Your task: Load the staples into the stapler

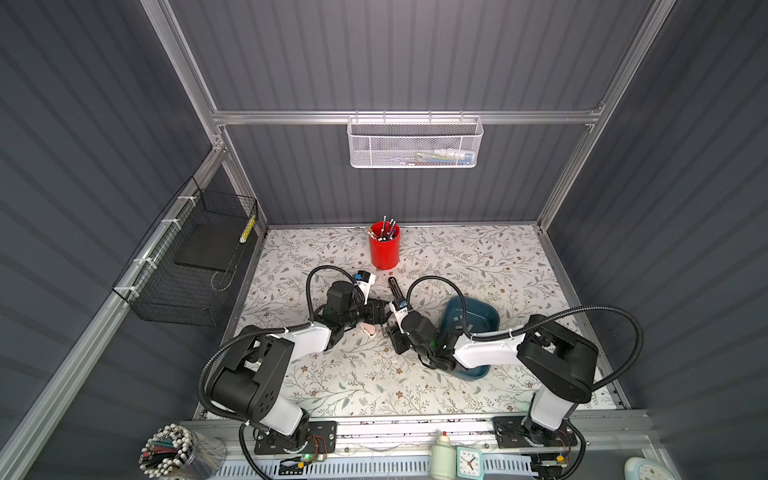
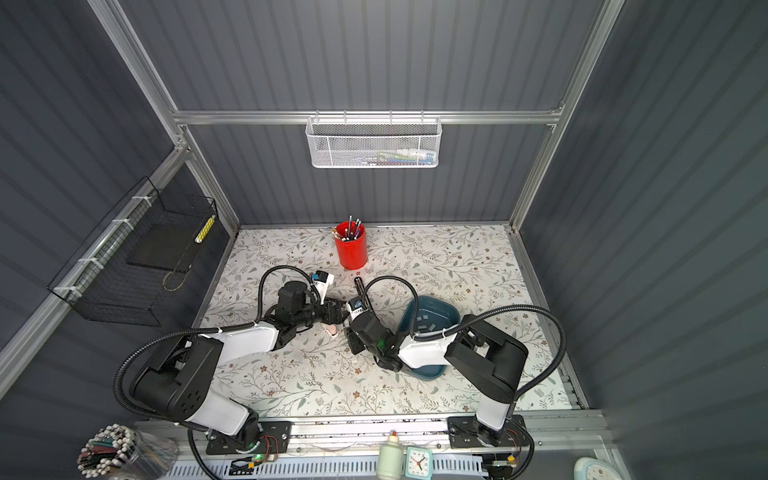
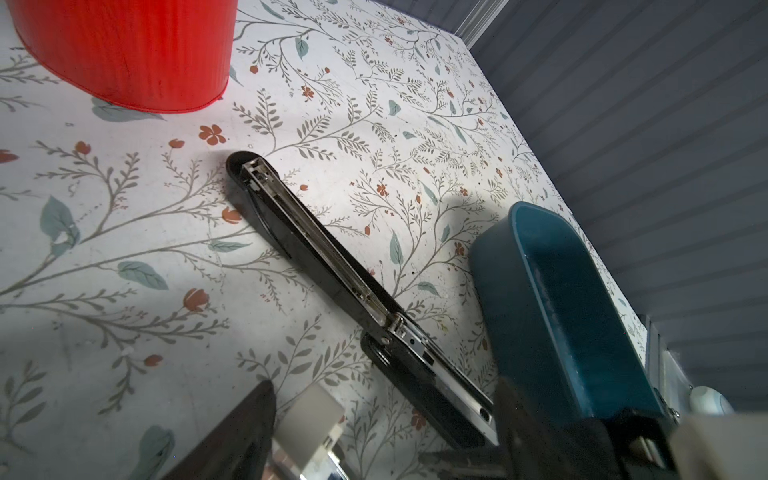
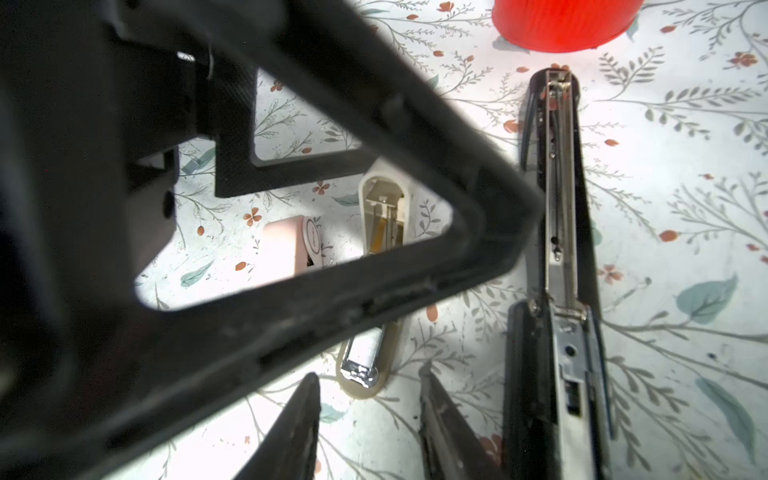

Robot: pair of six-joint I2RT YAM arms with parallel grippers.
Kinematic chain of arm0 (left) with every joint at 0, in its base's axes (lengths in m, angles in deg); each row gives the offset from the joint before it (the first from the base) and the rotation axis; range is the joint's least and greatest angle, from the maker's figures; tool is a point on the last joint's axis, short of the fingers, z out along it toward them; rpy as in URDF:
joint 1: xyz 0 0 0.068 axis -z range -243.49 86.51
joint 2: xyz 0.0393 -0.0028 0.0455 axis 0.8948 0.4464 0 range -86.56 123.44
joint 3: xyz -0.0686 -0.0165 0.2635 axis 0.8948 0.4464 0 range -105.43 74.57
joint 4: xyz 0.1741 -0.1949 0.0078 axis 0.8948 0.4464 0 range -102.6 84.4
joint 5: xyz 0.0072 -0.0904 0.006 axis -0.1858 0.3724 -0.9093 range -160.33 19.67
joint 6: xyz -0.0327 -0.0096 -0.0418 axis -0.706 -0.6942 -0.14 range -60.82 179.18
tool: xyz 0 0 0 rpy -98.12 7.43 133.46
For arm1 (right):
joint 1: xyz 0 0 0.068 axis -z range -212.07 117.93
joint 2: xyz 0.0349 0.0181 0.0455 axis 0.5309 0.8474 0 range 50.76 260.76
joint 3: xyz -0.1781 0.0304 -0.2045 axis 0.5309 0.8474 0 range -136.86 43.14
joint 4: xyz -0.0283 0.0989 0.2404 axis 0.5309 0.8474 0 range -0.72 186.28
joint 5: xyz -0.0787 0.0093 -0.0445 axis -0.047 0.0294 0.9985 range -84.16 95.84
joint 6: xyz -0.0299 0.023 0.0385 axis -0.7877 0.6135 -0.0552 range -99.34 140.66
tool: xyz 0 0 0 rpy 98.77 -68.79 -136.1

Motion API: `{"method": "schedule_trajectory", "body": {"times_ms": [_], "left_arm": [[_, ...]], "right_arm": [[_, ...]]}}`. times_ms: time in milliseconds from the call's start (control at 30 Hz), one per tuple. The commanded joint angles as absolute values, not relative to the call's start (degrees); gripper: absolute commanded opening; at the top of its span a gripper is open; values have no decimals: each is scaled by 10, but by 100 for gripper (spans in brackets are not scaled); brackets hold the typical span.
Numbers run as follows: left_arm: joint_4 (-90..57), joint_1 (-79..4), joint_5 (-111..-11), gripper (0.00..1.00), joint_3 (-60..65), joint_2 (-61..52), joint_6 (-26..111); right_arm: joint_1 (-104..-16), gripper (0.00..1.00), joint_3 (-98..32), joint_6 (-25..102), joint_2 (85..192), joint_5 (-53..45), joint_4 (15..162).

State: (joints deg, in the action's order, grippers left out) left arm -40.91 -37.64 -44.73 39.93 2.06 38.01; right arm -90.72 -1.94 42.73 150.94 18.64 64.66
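A black stapler (image 1: 395, 291) (image 3: 332, 257) (image 4: 559, 208) lies opened flat on the floral table, its metal channel facing up. A small beige stapler (image 4: 374, 361) also lies open beside a pink object (image 4: 299, 245). The staples (image 1: 457, 320) (image 2: 423, 320) are pale strips inside the blue tray (image 1: 492, 316) (image 3: 519, 266). My left gripper (image 1: 380, 311) (image 3: 382, 415) is open, just short of the black stapler's base; a blurred white block shows by one finger. My right gripper (image 4: 370, 399) is open and empty, its tips just short of the beige stapler's front end. The left gripper's finger crosses much of the right wrist view.
A red pen cup (image 1: 384, 245) (image 3: 124, 50) stands behind the black stapler. The two wrists nearly touch mid-table. A black wire basket (image 1: 187, 266) hangs on the left wall and a white mesh basket (image 1: 415, 143) on the back rail.
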Motion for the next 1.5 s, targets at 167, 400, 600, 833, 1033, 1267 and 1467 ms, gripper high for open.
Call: {"method": "schedule_trajectory", "body": {"times_ms": [167,400,600,833,1033,1267,1467], "left_arm": [[-404,-379,-439,78,372,38,405],[-418,-392,-403,61,361,68,400],[-451,-392,-368,60,376,72,403],[-517,-391,-322,54,425,59,393],[-546,-390,-310,53,457,71,382],[-438,-392,-447,57,446,-2,387],[-346,-443,-534,59,418,-86,338]], "right_arm": [[-909,49,-23,449,1575,187,621],[-910,43,-27,452,1607,191,603],[-910,34,-30,445,1620,206,604],[-910,27,-23,439,1619,213,597],[-908,27,-13,437,1608,206,582],[-909,51,-12,441,1575,203,602],[-917,57,-50,475,1604,255,653]]}}
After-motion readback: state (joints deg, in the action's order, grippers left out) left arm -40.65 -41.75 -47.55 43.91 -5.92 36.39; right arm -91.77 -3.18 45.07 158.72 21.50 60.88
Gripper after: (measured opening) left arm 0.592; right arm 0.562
